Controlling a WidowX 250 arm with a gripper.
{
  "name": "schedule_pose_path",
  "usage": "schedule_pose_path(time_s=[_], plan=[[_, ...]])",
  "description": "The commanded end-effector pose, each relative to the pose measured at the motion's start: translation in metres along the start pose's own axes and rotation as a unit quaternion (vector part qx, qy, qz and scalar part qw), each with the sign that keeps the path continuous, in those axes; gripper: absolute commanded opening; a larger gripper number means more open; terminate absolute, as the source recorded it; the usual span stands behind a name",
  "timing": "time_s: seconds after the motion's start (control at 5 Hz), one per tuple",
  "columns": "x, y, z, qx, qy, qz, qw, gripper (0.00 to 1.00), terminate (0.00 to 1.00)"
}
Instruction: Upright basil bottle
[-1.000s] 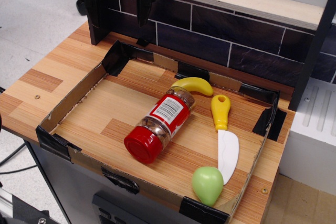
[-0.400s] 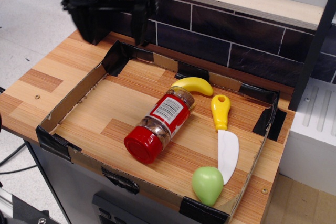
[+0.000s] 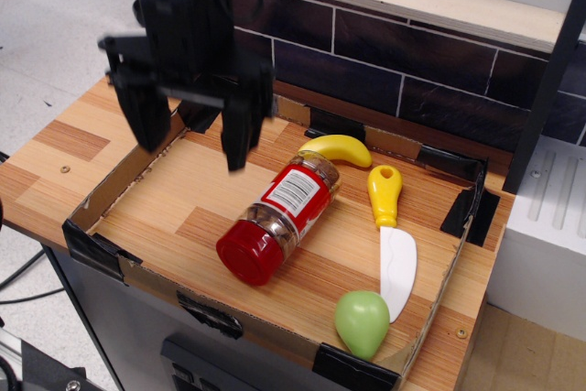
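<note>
Item one, your task object: the clear plastic cylindrical basil bottle with a wide red screw lid, a red-and-white barcode label and brownish contents showing through the wall. You find it lying on its side, not upright, near the middle of the tray floor. Its lid points toward 7 o'clock and its base toward 1 o'clock.

Item two, the container: a shallow cardboard-walled tray with black tape at its corners and a wood-grain floor, sitting on a wooden table. In it you have:
- the basil bottle, centre;
- a yellow plastic banana, at 1 o'clock from the bottle, just beside its base; whether they touch you cannot tell;
- a toy knife with yellow handle and white blade, at 3 o'clock from the bottle, apart from it, handle toward the back wall;
- a pale green rounded toy fruit, at 5 o'clock from the bottle, by the front wall, its top just beside the blade tip.

Item three: the black two-fingered gripper hangs over the tray's rear left part, at 10 o'clock from the bottle, apart from it. Its fingers stand wide apart and hold nothing.
</note>
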State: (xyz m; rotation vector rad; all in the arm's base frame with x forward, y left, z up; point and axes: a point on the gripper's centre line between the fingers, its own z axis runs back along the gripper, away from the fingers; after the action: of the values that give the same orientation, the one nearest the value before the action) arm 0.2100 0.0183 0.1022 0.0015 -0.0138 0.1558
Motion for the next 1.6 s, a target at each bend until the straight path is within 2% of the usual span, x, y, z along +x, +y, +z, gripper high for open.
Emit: schedule_pose_path(time_s=[0.0, 0.4, 1.4], plan=[[-0.005, -0.01, -0.024, -0.011, -0.009, -0.052, 0.9985, 1.0, 0.0], [-0.004, -0.017, -0.039, 0.01, -0.036, -0.06, 0.9975, 1.0, 0.0], [-0.006, -0.026, -0.072, 0.033, -0.051, -0.079, 0.995, 1.0, 0.0]])
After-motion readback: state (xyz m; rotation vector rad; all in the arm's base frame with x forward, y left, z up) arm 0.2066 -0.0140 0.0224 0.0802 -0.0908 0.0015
